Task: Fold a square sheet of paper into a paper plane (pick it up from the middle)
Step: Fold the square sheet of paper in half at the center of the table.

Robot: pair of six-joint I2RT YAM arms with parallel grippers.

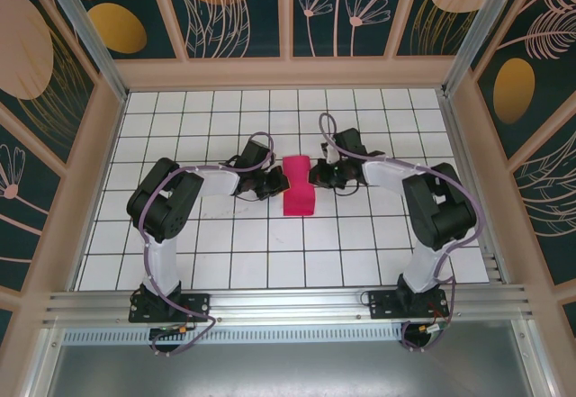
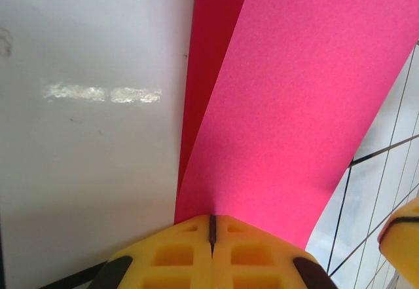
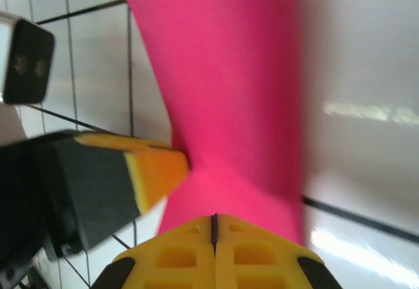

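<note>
The magenta-pink sheet of paper (image 1: 298, 192) rests bent between my two grippers on the middle of the white grid table. My left gripper (image 1: 275, 184) pinches its left edge and my right gripper (image 1: 316, 175) pinches its right edge. In the left wrist view the yellow fingers (image 2: 177, 253) are shut on the paper (image 2: 294, 105), which curves up and away with a darker layer behind it. In the right wrist view my right gripper (image 3: 214, 218) is shut on the paper (image 3: 236, 92), and the left gripper's yellow fingertip (image 3: 154, 171) touches the sheet's far edge.
The grid table (image 1: 270, 262) is boxed in by wooden frame walls (image 1: 288, 73) at the back and both sides. An aluminium rail (image 1: 288, 302) with both arm bases runs along the near edge. Both arms reach inward from left and right.
</note>
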